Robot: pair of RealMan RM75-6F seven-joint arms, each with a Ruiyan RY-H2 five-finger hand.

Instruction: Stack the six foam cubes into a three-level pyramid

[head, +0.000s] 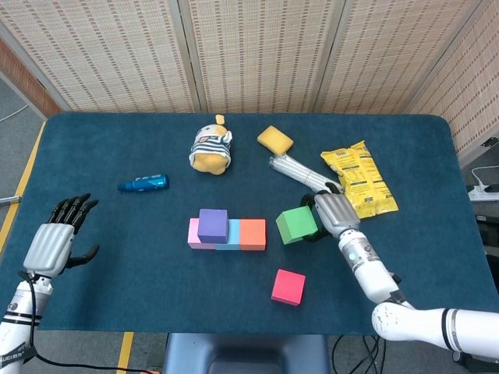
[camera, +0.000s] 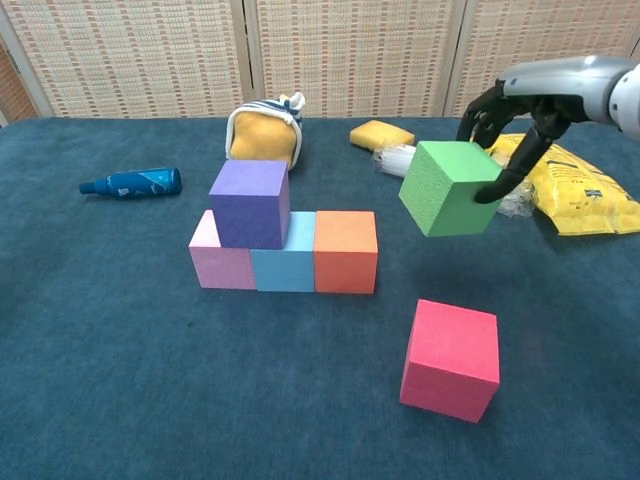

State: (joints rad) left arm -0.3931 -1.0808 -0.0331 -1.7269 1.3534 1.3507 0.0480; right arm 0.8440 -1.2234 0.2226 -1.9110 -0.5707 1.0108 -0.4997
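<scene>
Gripping green cube [camera: 447, 188], right hand [camera: 520, 95] fingers clamp it off tabletop at chest-view centre right, likely bound for second level beside purple cube [camera: 250, 203]. Left hand [head: 54, 241] open, idle.

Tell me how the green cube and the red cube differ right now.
The green cube is held by the right hand and hangs tilted above the table; the red cube lies on the table untouched. The green cube is further back, nearer the row of cubes; the red cube sits closest to the front edge. Both look like similar-sized foam cubes.
</scene>
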